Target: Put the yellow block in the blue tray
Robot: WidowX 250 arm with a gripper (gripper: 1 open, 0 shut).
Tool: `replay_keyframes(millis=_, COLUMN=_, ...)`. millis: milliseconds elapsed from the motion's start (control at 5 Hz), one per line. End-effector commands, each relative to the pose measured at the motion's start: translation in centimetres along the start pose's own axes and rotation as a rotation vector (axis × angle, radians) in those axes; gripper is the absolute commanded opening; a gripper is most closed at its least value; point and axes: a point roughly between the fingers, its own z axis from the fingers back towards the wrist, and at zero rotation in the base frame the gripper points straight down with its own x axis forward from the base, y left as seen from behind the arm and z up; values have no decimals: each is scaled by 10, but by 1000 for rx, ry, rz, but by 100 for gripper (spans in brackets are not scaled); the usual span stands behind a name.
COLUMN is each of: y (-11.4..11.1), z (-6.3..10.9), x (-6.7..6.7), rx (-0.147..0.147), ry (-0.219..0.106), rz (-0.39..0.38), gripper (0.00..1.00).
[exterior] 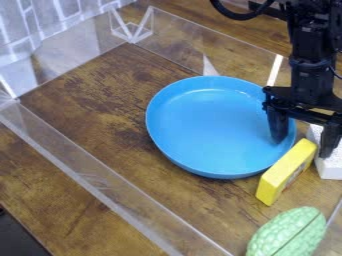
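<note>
Vertically, end effector (pixel 303 127) points down, jaws spread, above yellow block (pixel 287 171).

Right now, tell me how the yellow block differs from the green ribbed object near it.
The yellow block is a flat-sided, elongated bar; the green ribbed object is rounded and domed. The block is bright yellow and smooth; the green object is pale green with ridges. The block lies against the blue tray rim; the green object sits apart from it, at the frame's bottom edge. Both rest on the wooden table, outside the tray.
</note>
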Motion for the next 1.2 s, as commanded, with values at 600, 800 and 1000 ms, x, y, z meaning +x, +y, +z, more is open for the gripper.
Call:
replay_keyframes(millis=600, y=10, z=-35, x=-13, rx=69, ry=110, rz=-15, gripper=100)
replay_keyframes(millis=800, y=9, z=-35, x=-21, rx=73, ry=129, rz=-17, gripper=100)
replay_keyframes(millis=1000, y=7, z=-35, x=-28, rx=78, ry=148, rz=-20, gripper=100)
